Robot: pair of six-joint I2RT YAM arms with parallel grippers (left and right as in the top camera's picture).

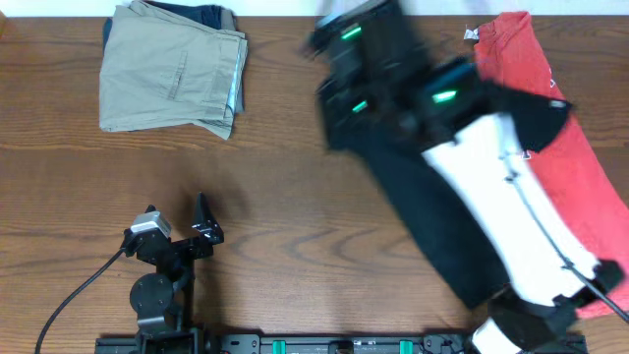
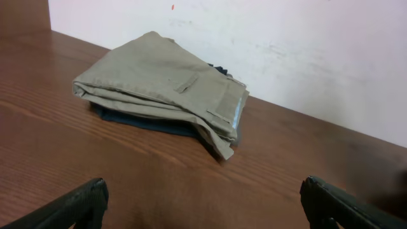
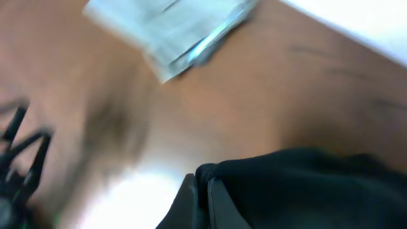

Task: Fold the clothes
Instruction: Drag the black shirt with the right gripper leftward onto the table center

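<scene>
Apparently right gripper clamps an edge of the black garment, which trails mid-table beside the red shirt; left gripper gapes empty; a thin pinch could slip and drop it crumpled.

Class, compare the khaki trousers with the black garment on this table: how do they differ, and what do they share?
Colour: the khaki trousers are pale tan, while the black garment is black. Pose: the khaki trousers sit folded in a compact stack at the far left, while the black garment stretches out long and unfolded on the right. Both are soft clothing on the wooden table.
</scene>
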